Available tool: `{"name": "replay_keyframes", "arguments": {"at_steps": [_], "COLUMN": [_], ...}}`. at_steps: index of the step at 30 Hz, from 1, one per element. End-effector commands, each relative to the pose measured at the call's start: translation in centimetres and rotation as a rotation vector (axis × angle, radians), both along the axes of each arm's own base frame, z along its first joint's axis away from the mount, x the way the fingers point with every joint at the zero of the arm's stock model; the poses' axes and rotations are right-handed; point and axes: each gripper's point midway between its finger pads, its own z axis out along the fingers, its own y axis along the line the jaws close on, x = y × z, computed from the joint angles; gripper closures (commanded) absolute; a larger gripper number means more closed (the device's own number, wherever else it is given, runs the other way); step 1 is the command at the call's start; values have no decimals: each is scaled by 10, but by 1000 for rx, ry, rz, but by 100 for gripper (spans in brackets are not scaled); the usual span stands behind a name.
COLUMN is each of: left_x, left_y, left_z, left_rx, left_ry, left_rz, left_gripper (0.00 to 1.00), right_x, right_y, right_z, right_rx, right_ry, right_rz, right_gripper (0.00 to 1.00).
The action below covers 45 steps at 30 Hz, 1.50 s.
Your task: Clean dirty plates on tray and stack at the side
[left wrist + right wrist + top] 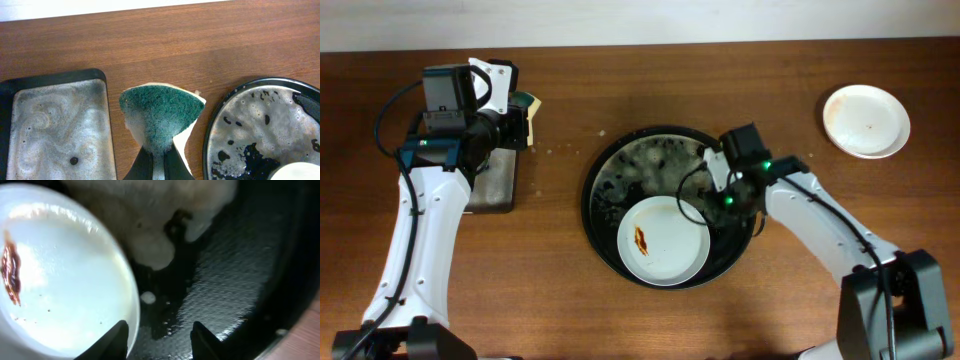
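Observation:
The round black tray [610, 165] sits mid-table, wet with foam. One white plate with a red-brown smear [662, 240] lies in its near half. A second white plate [866, 121] with faint smears lies on the table at the far right. A third plate is not in view. My right gripper [710, 200] is open and low in the tray. In the right wrist view the plate's rim [132, 295] lies between its fingers [160, 335]. My left gripper [159, 167] is shut on a green and yellow sponge [162, 112], held above the wood between the two trays.
A rectangular black sponge tray [495, 185] with soapy water lies at the left, also in the left wrist view [55, 130]. The round tray's rim [212, 130] shows to the sponge's right. Foam [150, 210] covers the tray floor beyond the plate.

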Motion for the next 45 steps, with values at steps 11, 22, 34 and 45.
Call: {"name": "replay_keyframes", "arguments": {"at_steps": [11, 22, 34, 45], "left_x": [-2, -2, -2, -1], "left_y": [-1, -2, -2, -2], "left_z": [11, 11, 11, 11], "left_rx": [5, 0, 1, 0], "left_ry": [-29, -30, -31, -33], "left_rz": [-12, -16, -16, -16], "left_gripper": [100, 99, 100, 99], "right_x": [-11, -9, -13, 33], "right_y": [14, 14, 24, 10], "right_z": [-27, -37, -55, -32], "right_rx": [-49, -66, -100, -192], "right_ry": [-31, -56, -38, -202], "right_rz": [68, 72, 103, -43], "right_gripper": [59, 68, 91, 96]}}
